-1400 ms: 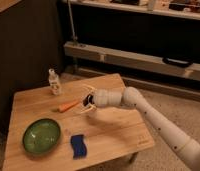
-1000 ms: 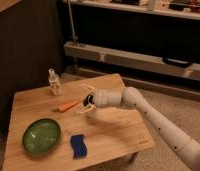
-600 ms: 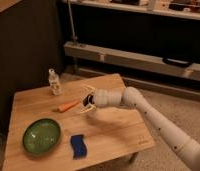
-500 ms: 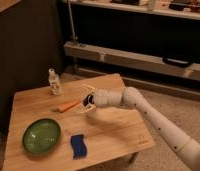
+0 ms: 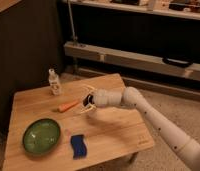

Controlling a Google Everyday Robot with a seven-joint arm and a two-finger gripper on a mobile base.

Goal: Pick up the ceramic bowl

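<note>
The ceramic bowl (image 5: 41, 136) is round, shallow and glossy green with a darker rim. It sits on the wooden table (image 5: 118, 130) near the front left. My gripper (image 5: 86, 100) hovers over the middle of the table, well to the right of and behind the bowl. Its pale fingers (image 5: 88, 89) are spread apart and hold nothing. The white arm reaches in from the lower right.
An orange carrot (image 5: 68, 106) lies just left of the gripper. A small clear bottle (image 5: 54, 82) stands at the back left. A blue sponge (image 5: 78, 146) lies right of the bowl near the front edge. Dark shelving stands behind the table.
</note>
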